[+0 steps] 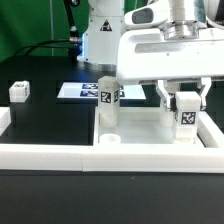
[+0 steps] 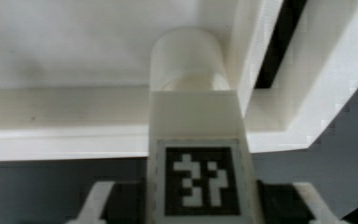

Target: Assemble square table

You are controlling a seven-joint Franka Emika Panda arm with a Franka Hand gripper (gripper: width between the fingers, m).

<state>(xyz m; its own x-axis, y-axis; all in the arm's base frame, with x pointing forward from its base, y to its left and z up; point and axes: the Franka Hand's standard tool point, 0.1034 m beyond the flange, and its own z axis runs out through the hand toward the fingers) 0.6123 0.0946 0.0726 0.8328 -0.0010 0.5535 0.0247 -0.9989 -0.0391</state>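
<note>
Found the white plastic square tray-like top (image 1: 145,128) lying flat on the black table (image 1: 45,115), toward five o'clock in the exterior view, hollow side up. Counted two things inside it. Saw a small white tagged leg (image 1: 185,118) standing upright at the tray's three o'clock side, between the open fingers of the white two-finger gripper (image 1: 184,102). Confirmed the same in the wrist view: leg (image 2: 197,120) running down between the gripper (image 2: 202,205) tips to the tray's (image 2: 69,60) floor, close to a raised rim. Could not tell whether its foot sat in a corner hole. Spotted a second white tagged leg (image 1: 108,100) upright at the tray's nine o'clock side, apart from the gripper. Noted a third white tagged leg (image 1: 18,92) outside the tray, at nine o'clock on the table. Placed the marker board (image 1: 78,90) behind, near eleven o'clock, and the long low white border wall (image 1: 110,157) at six o'clock.
</note>
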